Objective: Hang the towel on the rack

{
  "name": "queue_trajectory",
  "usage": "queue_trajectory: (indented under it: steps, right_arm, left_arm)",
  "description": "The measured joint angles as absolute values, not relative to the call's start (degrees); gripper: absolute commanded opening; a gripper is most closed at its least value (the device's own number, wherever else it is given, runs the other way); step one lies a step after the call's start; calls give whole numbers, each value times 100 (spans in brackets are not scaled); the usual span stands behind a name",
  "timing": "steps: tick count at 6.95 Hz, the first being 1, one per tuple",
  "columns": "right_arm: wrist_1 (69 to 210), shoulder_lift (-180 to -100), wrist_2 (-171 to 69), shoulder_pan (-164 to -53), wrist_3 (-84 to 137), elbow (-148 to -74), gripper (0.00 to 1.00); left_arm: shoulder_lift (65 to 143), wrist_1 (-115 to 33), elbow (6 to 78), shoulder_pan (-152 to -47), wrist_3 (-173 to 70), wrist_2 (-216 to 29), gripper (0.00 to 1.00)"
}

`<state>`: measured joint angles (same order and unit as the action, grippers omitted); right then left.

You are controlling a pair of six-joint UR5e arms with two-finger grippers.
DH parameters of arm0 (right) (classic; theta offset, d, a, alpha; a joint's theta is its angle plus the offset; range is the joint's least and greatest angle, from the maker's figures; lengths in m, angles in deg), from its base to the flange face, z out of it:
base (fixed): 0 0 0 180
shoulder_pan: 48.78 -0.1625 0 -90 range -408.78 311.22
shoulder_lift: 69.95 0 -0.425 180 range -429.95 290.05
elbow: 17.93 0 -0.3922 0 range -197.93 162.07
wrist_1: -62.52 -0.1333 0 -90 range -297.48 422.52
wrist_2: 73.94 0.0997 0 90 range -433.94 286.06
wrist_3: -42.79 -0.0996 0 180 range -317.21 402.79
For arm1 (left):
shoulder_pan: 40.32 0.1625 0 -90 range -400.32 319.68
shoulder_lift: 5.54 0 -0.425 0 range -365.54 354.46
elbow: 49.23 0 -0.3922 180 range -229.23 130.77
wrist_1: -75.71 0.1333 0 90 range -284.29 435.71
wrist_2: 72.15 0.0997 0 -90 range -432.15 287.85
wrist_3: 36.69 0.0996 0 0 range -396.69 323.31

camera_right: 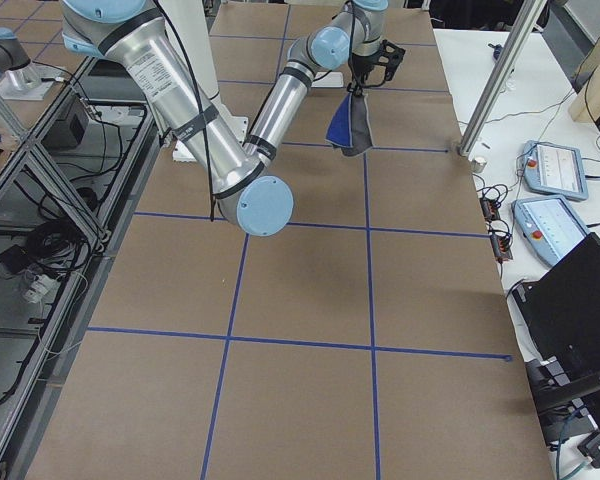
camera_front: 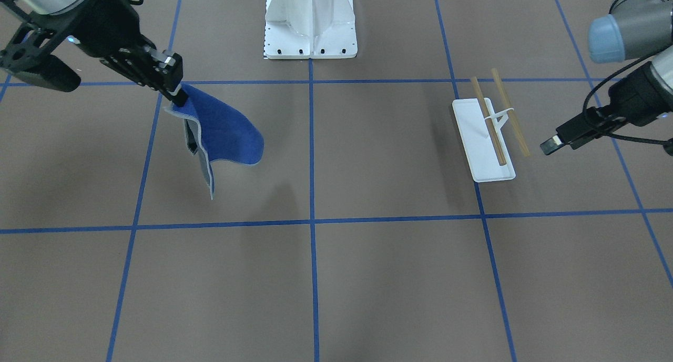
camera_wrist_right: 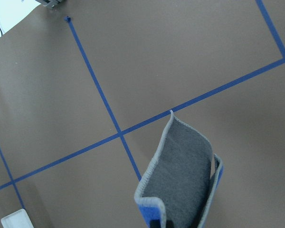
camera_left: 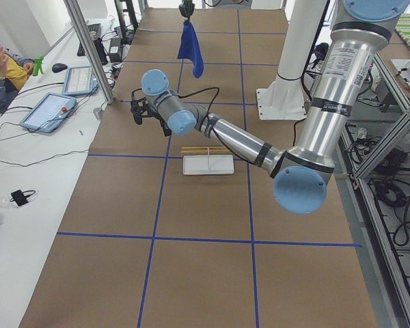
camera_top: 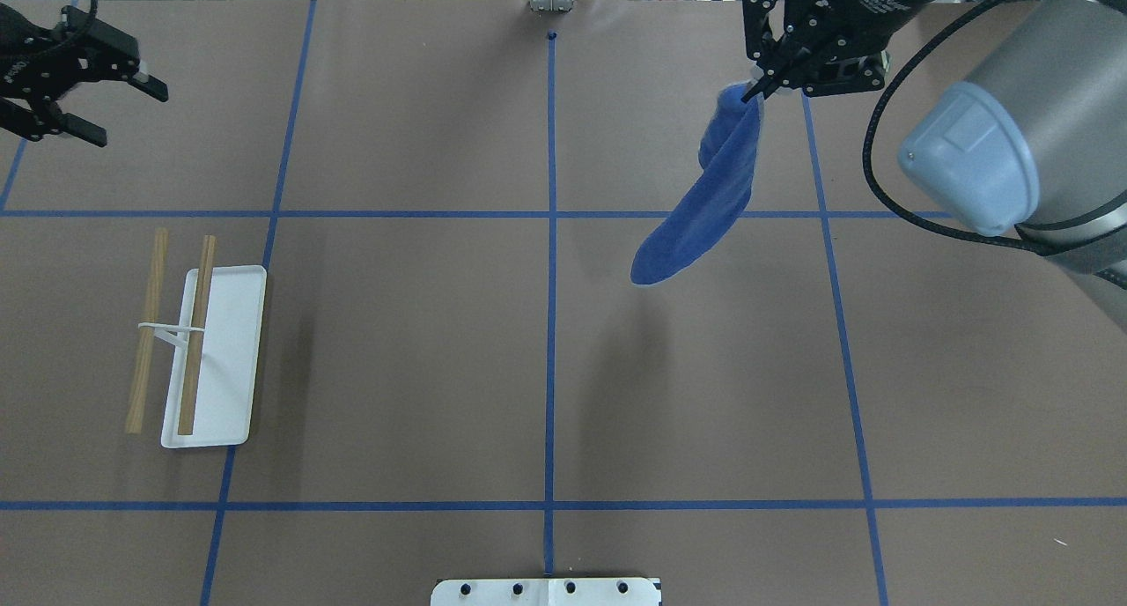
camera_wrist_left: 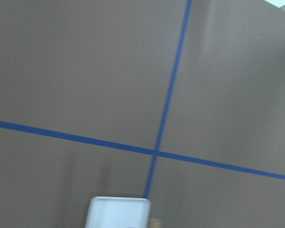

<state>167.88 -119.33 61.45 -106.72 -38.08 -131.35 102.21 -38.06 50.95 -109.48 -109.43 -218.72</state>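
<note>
Dangling one towel (camera_front: 226,130), right pincer (camera_front: 179,96) clamps its corner; left pincer (camera_top: 132,115) gapes (one rack (camera_front: 473,130), two rods (camera_front: 481,101)).

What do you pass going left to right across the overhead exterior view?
In order: left gripper, jaws open → rack → white pedestal base → towel → right gripper, jaws shut on the towel.
</note>
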Motion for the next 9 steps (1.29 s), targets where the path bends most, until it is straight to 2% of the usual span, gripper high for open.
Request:
queue_trajectory:
  steps: [6,9]
  right_arm:
    - [16709,-11312,6054,-10408,-4404,-13005,0]
    - [16174,-11074,5971,-10348,-5006,-12663,0]
  left_arm:
    - [10734,-6958,4961,-9194,-11905,-19910,98]
    - [11198,-7129,4895,-8693,-15059,-19742,98]
